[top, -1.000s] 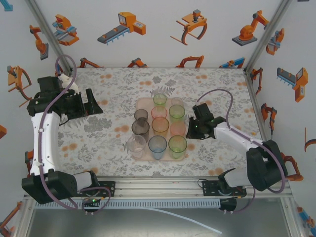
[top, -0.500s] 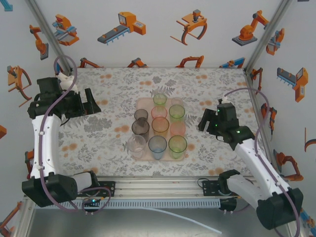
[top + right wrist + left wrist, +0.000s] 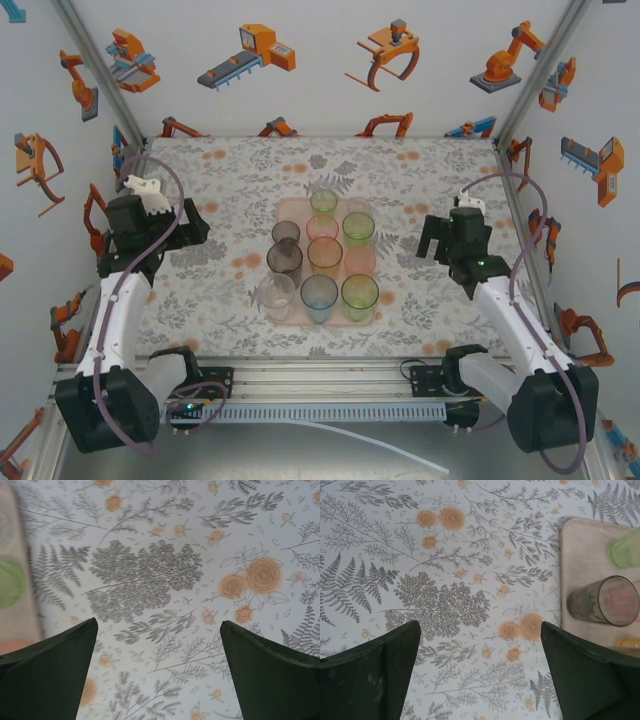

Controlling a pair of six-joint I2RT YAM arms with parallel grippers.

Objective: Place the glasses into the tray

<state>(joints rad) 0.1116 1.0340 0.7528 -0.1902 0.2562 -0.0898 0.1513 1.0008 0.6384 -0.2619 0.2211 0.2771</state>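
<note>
The pale pink tray (image 3: 298, 209) lies mid-table and holds several glasses standing upright: green (image 3: 323, 201), orange (image 3: 324, 255), blue (image 3: 319, 297), smoky (image 3: 284, 262) and others. A clear glass (image 3: 274, 295) stands at its near left corner. My left gripper (image 3: 190, 225) hangs open and empty left of the tray. In the left wrist view my left gripper (image 3: 480, 626) faces bare cloth, with the tray (image 3: 585, 555) and a smoky glass (image 3: 610, 601) at the right edge. My right gripper (image 3: 432, 240) is open and empty right of the tray. The right wrist view shows my right gripper (image 3: 158, 624) over cloth.
The floral tablecloth (image 3: 220, 180) covers the table on both sides of the tray. White walls with orange robot pictures close in the back and sides. A metal rail (image 3: 320, 385) runs along the near edge between the arm bases.
My right gripper has opened and drawn back to the right, away from the tray's right column. My left arm has folded down and nearer, its gripper still open.
</note>
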